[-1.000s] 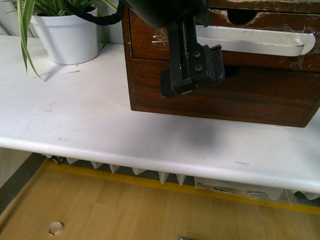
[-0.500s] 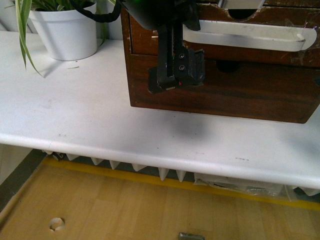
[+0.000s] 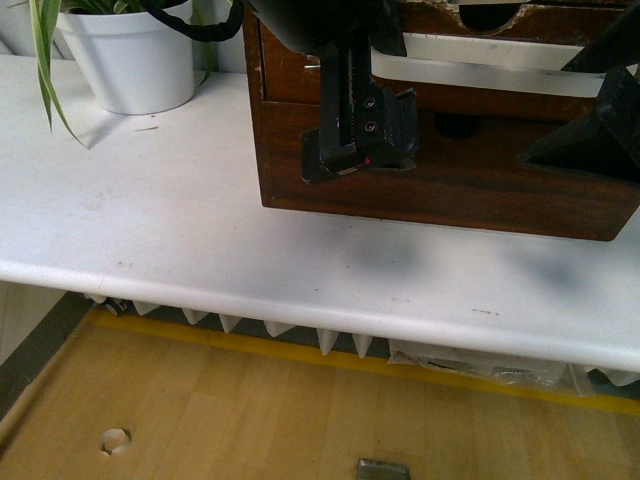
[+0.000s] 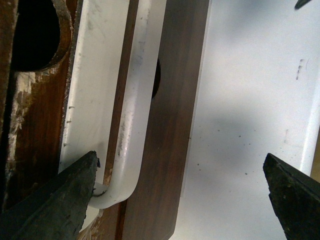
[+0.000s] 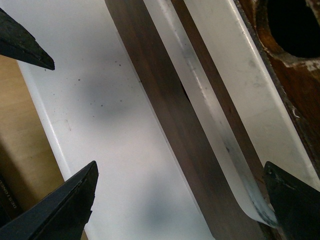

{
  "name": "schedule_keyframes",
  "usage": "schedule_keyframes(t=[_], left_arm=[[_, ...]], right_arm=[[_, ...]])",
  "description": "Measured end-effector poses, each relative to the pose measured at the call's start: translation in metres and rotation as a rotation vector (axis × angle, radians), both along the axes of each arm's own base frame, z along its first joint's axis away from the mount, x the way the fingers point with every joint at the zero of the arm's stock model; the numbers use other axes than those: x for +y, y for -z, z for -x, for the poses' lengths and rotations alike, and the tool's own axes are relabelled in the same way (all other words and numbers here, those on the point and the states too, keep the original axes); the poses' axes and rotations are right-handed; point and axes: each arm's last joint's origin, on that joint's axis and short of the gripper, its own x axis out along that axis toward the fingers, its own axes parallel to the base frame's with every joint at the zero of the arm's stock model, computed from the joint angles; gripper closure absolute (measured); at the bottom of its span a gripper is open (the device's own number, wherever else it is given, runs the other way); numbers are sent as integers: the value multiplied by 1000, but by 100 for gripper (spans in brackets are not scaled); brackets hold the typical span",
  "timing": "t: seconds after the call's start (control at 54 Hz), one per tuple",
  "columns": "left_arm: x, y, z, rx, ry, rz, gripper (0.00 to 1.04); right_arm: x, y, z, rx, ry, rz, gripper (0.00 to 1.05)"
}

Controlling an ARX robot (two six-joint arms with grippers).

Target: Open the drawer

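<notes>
The drawer (image 3: 300, 75) is the upper dark brown front of a wooden cabinet, with chipped edges, a half-round notch (image 3: 490, 15) and a long white handle (image 3: 490, 62). My left gripper (image 3: 360, 158) hangs open in front of the handle's left end. In the left wrist view the handle's curved end (image 4: 125, 175) lies just inside one fingertip (image 4: 75, 185) of the left gripper (image 4: 180, 155). My right gripper (image 3: 545, 115) is open at the handle's right end. In the right wrist view the handle (image 5: 215, 120) runs to one fingertip (image 5: 287, 195) of the right gripper (image 5: 181, 165).
The cabinet stands on a white table (image 3: 150, 220) whose front edge (image 3: 300, 290) runs across the view. A plain lower drawer front (image 3: 470, 185) sits under the handle. A white plant pot (image 3: 130, 60) stands at the back left. Wooden floor (image 3: 250, 420) lies below.
My right gripper has come into view at the right end of the handle. My left gripper has shifted slightly left and stays in front of the handle's left end.
</notes>
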Motion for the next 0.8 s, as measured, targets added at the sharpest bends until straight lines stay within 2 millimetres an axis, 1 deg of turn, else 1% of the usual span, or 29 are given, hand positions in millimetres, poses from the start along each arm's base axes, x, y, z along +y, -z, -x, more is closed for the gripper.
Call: schedule_keyframes(t=[0.148, 0.259, 0.426, 0.685, 0.796], left_arm=[[3, -3, 9, 51, 32, -24, 6], [7, -7, 21, 91, 68, -48, 6], [13, -8, 40, 120, 119, -77, 6], [20, -8, 68, 122, 168, -100, 6], [21, -5, 72, 91, 147, -57, 6]], right_arm=[[1, -1, 5, 49, -43, 0, 9], [1, -4, 16, 94, -95, -12, 9], [1, -4, 33, 116, -142, -14, 9], [5, -3, 59, 137, -192, -7, 9], [5, -3, 64, 107, -182, -7, 9]])
